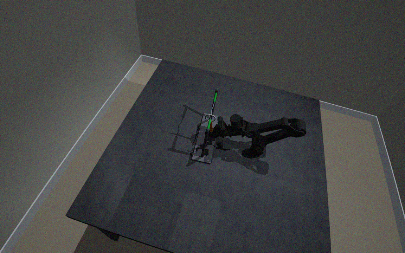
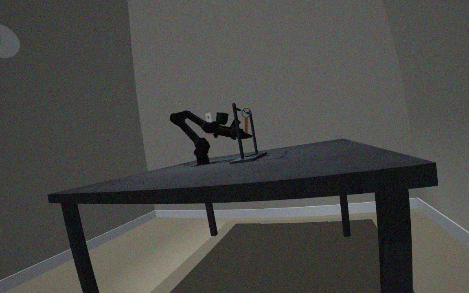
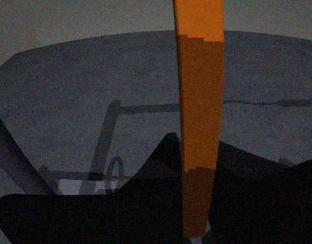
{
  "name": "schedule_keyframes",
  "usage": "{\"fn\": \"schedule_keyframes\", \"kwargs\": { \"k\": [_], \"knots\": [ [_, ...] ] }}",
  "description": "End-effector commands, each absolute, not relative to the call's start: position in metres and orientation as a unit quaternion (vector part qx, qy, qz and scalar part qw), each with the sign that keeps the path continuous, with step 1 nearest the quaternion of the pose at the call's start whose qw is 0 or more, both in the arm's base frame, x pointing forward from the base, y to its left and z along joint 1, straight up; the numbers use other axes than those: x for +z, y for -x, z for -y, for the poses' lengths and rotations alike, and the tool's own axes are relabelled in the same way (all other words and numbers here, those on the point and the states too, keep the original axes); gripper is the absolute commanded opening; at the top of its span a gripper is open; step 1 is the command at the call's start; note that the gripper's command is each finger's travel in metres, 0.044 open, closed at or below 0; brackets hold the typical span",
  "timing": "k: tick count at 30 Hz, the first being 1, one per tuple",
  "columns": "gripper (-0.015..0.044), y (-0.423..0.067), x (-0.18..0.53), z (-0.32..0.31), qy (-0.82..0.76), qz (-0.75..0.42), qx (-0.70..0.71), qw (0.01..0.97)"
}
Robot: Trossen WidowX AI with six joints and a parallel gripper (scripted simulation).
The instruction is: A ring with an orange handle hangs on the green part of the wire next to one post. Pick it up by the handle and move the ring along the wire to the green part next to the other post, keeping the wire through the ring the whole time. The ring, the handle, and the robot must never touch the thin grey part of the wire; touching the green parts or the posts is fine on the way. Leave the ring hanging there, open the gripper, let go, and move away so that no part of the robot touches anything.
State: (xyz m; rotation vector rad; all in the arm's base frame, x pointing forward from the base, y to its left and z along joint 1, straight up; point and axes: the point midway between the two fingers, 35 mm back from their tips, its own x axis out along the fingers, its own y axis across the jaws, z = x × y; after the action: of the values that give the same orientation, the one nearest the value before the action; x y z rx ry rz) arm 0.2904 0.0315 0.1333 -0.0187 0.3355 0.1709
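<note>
The ring (image 1: pixel 205 118) (image 2: pixel 241 112) is around the wire, close to where the near green part (image 1: pixel 209 123) meets the thin grey part (image 1: pixel 212 108). Whether it touches the wire is too small to tell. The orange handle (image 1: pixel 211 126) (image 2: pixel 246 125) (image 3: pixel 200 102) hangs down from the ring, nearly upright. My gripper (image 2: pixel 246 135) (image 3: pixel 181 141) is shut on the handle's lower end, below the wire. The other green part (image 1: pixel 215 97) is beside the far post. The ring is out of the wrist view.
The near post (image 1: pixel 204 143) (image 2: pixel 238 134) and the second post (image 2: pixel 253 132) stand on a base plate (image 1: pixel 208 160) on the dark table (image 1: pixel 153 176) (image 2: pixel 320 156). My forearm reaches in from the base side, close behind the posts. Shadows of the frame lie on the table.
</note>
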Motion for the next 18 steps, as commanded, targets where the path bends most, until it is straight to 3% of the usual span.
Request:
{"fn": "schedule_keyframes", "kwargs": {
  "k": [1, 18],
  "knots": [
    [-0.015, -0.29, 0.134, -0.034, 0.005, -0.165, 0.083, 0.983],
    [-0.015, -0.289, 0.134, -0.052, 0.003, -0.164, 0.086, 0.983]
  ]
}}
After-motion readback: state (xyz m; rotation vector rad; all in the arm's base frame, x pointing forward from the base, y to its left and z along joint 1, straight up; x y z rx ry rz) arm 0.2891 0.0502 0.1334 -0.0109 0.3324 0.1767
